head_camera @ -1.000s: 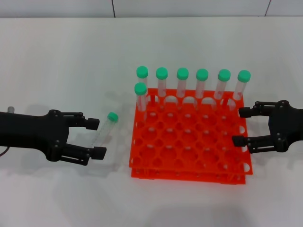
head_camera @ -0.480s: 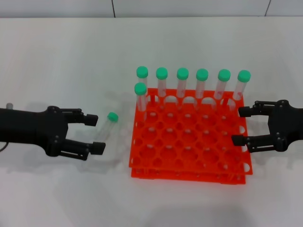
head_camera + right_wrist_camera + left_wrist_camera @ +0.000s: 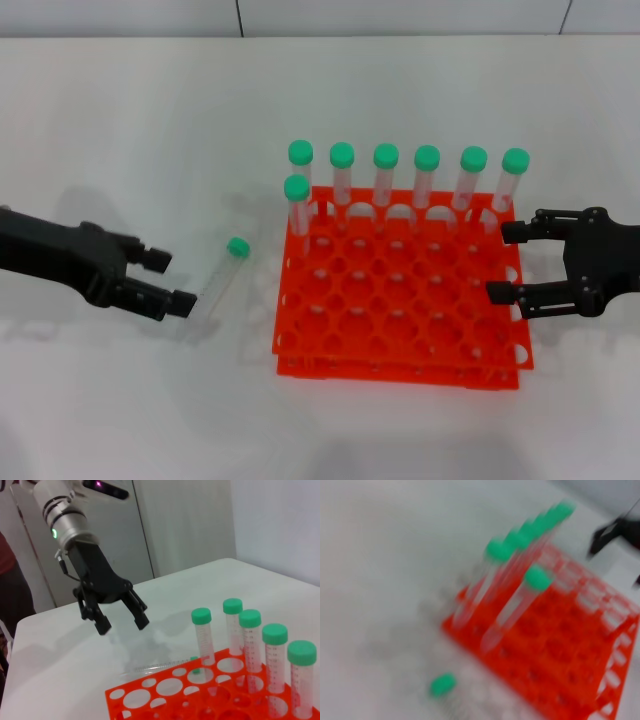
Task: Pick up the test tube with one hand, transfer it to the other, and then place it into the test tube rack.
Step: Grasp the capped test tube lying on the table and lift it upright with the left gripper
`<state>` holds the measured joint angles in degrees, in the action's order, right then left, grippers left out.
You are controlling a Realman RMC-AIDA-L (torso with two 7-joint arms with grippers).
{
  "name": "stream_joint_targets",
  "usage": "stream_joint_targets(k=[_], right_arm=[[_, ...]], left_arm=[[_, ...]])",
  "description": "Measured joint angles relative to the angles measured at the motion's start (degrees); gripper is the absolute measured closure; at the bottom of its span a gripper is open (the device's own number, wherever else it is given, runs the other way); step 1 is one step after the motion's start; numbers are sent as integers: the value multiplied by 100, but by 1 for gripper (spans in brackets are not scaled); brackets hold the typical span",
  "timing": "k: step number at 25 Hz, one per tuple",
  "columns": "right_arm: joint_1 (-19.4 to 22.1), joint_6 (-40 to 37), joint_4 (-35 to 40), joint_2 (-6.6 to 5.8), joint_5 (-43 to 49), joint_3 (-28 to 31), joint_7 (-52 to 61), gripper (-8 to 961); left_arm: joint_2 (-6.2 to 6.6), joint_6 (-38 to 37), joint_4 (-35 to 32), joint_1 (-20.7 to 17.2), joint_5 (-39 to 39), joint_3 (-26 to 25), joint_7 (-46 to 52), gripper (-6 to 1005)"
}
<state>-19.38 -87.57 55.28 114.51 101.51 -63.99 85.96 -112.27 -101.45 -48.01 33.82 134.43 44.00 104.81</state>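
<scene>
Head view: test tube [image 3: 221, 277] lies loose on the worktop [image 3: 120, 120], beside the test tube rack [image 3: 400, 290]. Left tool [image 3: 168, 281] sits just off its base, jaws apart, empty. Right tool [image 3: 505, 262] waits open at the rack's far side.

Right wrist view: left tool [image 3: 121, 619] hovers above the worktop.

Advice: straddle mid-tube squarely before closing.

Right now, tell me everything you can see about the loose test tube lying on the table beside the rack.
The test tube is a slim, clear plastic tube with a round green cap, alike to the seven standing in the test tube rack. It lies flat on the white table, to the rack's left and apart from it, slanted with its cap end pointing away from the robot. The left gripper hangs open at its bottom end, not gripping it; whether a fingertip touches it is unclear.
</scene>
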Motion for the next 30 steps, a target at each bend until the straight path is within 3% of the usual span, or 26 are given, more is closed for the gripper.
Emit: stream_joint_targets(k=[10,20,30], right_arm=[[-79,49,-5,29,-26,0,-12,140],[-86,71,-28,46,-35,5,-31,141],[-83,74,-32,45,-35,9,-36,141]], left_arm=[[-44,18,2,521,1526,21,722,117],[-127,277,35,911,1892,69,925,125],[-268,434,79,1066,1879,504,924,133]])
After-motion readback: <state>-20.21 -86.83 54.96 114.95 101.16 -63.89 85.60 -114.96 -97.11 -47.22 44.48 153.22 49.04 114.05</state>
